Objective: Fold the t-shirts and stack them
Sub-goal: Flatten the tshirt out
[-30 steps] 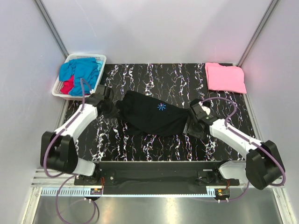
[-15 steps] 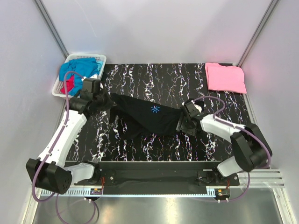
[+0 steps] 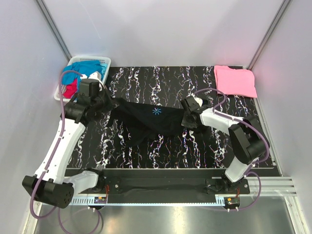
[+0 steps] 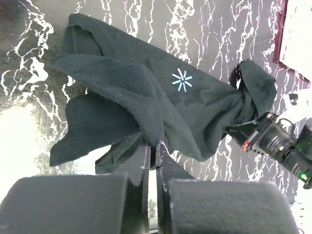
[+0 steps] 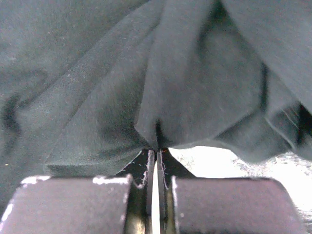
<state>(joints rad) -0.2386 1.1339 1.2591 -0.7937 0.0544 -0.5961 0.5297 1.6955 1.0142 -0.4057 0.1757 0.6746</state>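
Observation:
A large black t-shirt [image 3: 148, 119] with a small light-blue star print [image 4: 181, 81] hangs slack between both arms over the dark marbled table [image 3: 146, 151]. My left gripper [image 3: 110, 104] [image 4: 156, 145] is shut on the shirt's left end, cloth pinched at its tips. At the shirt's right end my right gripper [image 3: 184, 120] [image 5: 157, 148] is shut on a bunched fold of the black cloth [image 5: 122, 87]. A folded pink t-shirt [image 3: 235, 81] lies at the table's far right corner. Bright blue [image 3: 87, 69] and red [image 3: 71, 89] t-shirts sit in the basket.
The white slotted plastic basket [image 3: 105, 61] stands off the table's far left corner, just behind my left wrist. Grey walls close in the back and both sides. The arm bases sit on a black rail [image 3: 161, 176] at the near edge.
The right gripper still holds the shirt's right end. The left gripper has risen and moved left and toward the back, lifting the black shirt's left end; the right has stayed low and moved left.

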